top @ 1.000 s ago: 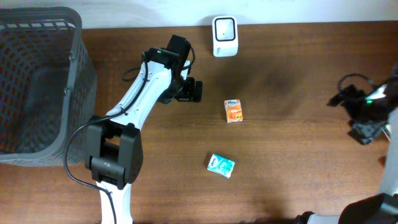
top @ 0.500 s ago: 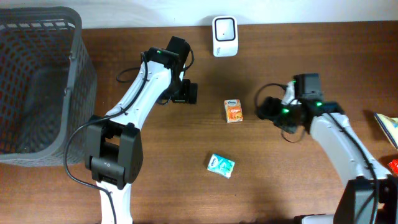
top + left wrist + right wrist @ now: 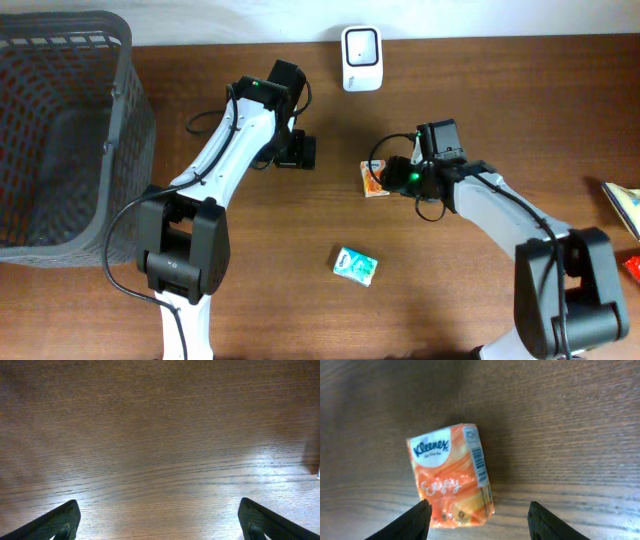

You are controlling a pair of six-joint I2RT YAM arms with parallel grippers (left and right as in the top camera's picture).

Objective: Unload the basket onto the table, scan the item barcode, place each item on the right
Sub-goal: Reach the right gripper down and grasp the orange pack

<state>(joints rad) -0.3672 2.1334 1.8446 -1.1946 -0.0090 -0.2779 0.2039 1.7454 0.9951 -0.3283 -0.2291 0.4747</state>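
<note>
Nearest us, a teal pack (image 3: 355,265) lies flat on the table (image 3: 480,300), well apart from both arms. At the near right edge a red thing (image 3: 633,265) pokes into view. Just beyond it is a pale packet (image 3: 622,205). Both are cut off by the frame, too little to name.

On to the middle of the table, and here's the action. The orange pack (image 3: 375,178) lies flat on the wood, its white Kleenex label at the far end. The right gripper (image 3: 393,178) hangs right at its right side. On the wrist camera the fingers (image 3: 415,520) stand apart, one on either side of the pack's end nearest the lens. One finger is just beside a corner of the pack, and the other has bare wood between it and the pack. Nothing is clamped: the jaws are released and the pack rests on the table. The barcode (image 3: 479,462) shows face up on a white strip along one long side.

A little farther and to the left, the left gripper (image 3: 297,150) hangs over bare wood, fingers spread wide, holding nothing.

The grey basket (image 3: 120,120) fills the left side. At the far edge stands the white scanner (image 3: 360,45), well apart from the orange pack and slightly to its left.
</note>
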